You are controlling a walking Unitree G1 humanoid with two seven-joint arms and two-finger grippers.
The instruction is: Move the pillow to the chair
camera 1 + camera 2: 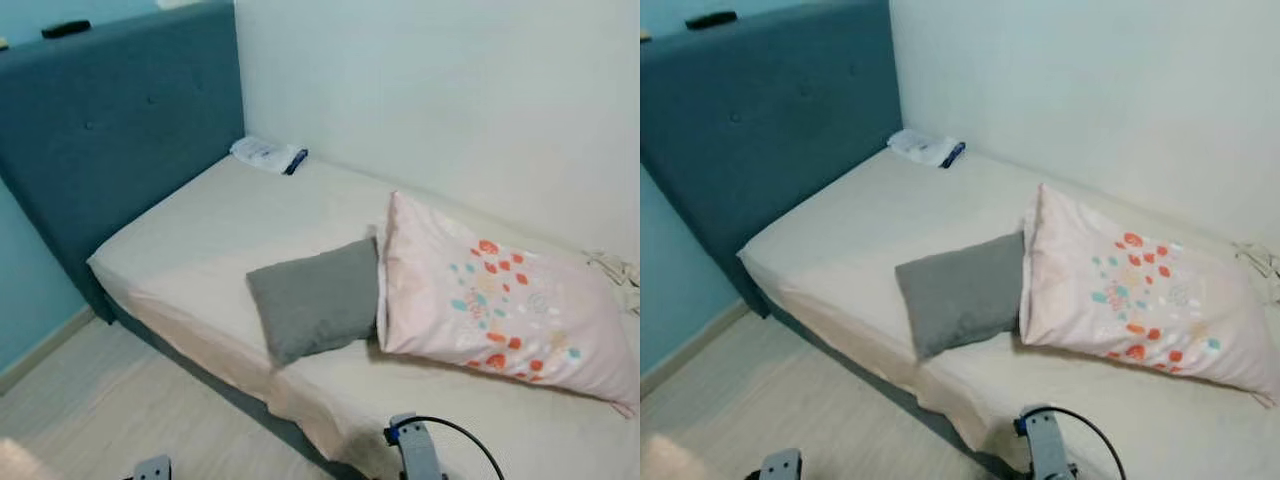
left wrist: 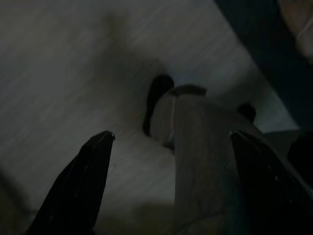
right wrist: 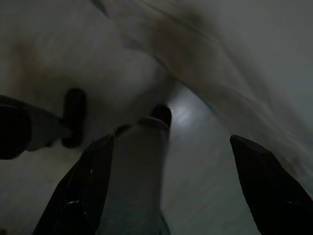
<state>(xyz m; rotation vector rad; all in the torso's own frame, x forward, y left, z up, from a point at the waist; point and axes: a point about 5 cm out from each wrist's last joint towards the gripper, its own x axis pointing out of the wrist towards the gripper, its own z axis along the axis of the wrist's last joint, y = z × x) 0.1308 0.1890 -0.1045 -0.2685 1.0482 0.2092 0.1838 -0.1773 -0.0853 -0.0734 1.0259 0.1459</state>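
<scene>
Bed point(image 1: 210, 230) with gray pillow point(image 1: 315, 298) beyond right tool point(image 3: 171, 186)

no readable text, views perhaps too blurred

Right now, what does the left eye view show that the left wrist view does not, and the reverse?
Left eye view: the gray pillow and the pink floral pillow on the bed, by the teal headboard. Left wrist view: the left gripper, open, above the robot's leg. Both: the pale floor.
</scene>
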